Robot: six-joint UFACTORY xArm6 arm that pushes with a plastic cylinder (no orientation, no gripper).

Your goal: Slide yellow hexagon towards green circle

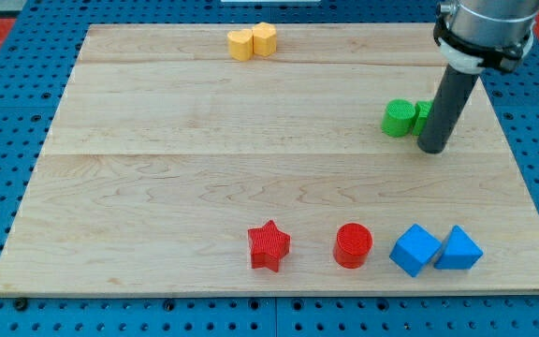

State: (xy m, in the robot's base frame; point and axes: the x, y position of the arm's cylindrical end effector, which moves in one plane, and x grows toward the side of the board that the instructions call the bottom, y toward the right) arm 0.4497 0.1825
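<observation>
My tip (432,148) down at the view's right, touching a second green block (423,115) | no end effector jaws, just a bare rod | green circle (399,119) beside it | yellow hexagon (264,38) far off at counter (204,178) top, touching another yellow block (240,45).

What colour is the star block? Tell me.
Red; the star shows plainly in the camera view, near the view's bottom.

My arm (488,26) comes in from the view's top right corner (only its grey wrist shows), the dark rod (447,103) hanging nearly upright, my tip (431,150) low.
</observation>
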